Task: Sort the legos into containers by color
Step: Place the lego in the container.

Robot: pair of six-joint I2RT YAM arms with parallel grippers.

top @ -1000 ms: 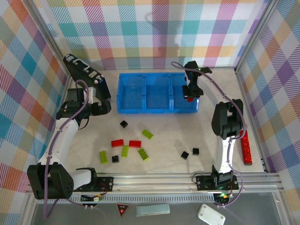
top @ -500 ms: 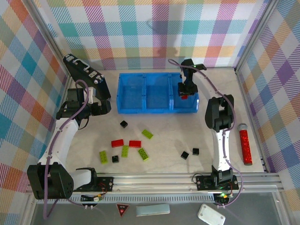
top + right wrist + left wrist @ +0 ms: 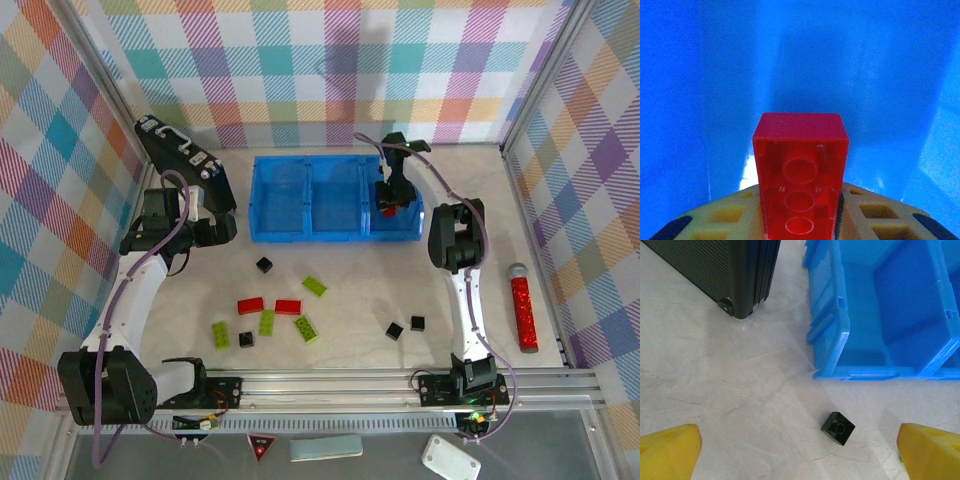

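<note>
Nearest the arm bases, ten loose legos (image 3: 267,321) lie scattered on the surface (image 3: 360,280): four lime-green, two red and four black, none sorted yet. The left end effector (image 3: 800,454) hangs released, fingers wide apart, above a black lego (image 3: 838,428) that sits just before the blue tray (image 3: 300,237). Farther back, the tray's left and middle compartments look bare. The right end effector (image 3: 391,200) is clenched on a red lego (image 3: 800,175) and lowered into the right compartment. The task therefore seems barely begun: this brick is about to be dropped and ten remain. The held brick's long axis runs along the fingers, pointing down toward the compartment floor, with its hollow underside facing the wrist camera.
</note>
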